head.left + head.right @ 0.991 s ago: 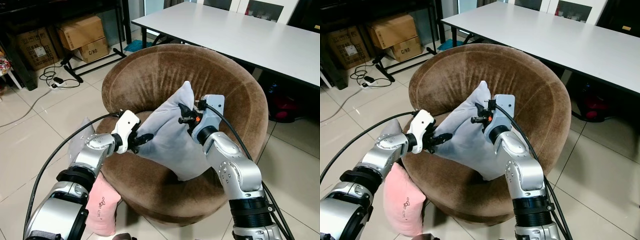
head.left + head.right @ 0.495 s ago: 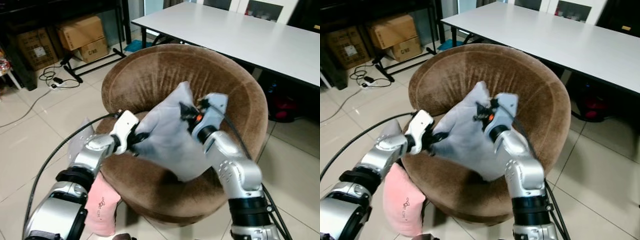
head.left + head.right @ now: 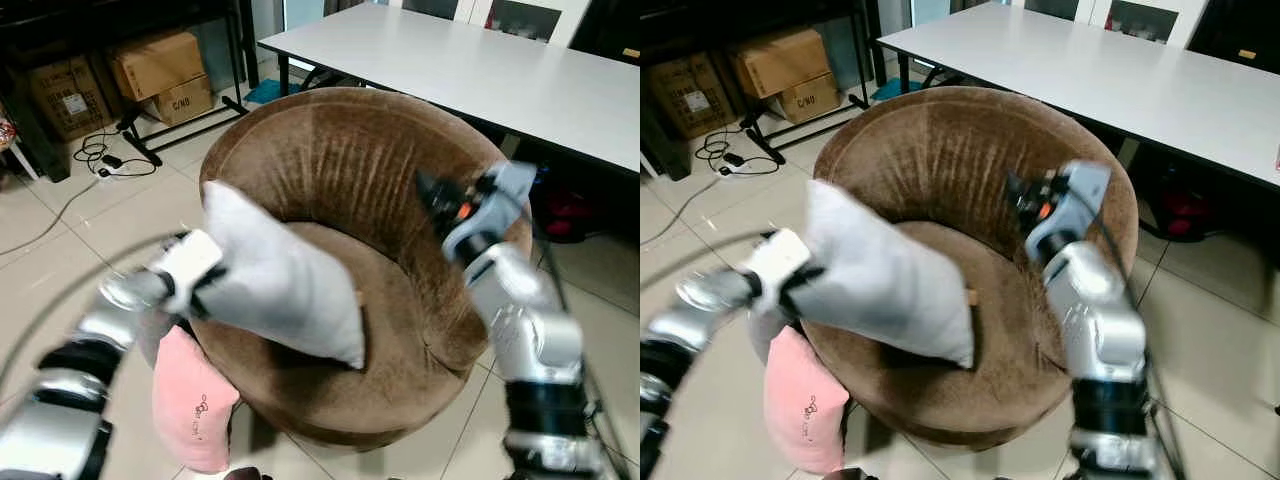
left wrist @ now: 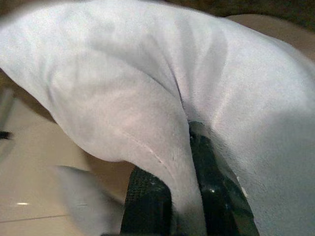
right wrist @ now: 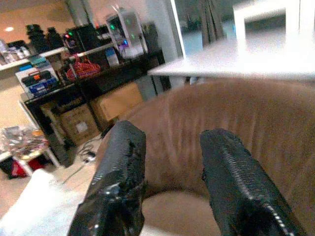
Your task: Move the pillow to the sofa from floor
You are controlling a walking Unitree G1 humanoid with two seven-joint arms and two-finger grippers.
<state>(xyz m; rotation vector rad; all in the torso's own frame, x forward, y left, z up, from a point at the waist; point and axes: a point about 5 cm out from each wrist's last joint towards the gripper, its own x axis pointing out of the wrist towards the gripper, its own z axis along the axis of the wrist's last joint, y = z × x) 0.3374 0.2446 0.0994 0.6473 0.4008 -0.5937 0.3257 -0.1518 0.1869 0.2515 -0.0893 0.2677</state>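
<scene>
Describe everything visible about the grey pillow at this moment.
The grey pillow is a soft, plain pale-grey fabric cushion, rumpled and slanted. It is held up over the left front rim and seat of the round brown sofa chair, one corner pointing up, another down toward the seat. The left gripper pinches a fold of its cloth at the left edge. The right gripper is open and apart from it.

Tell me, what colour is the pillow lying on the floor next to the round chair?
Pink pillow, clearest in the left eye view.
</scene>
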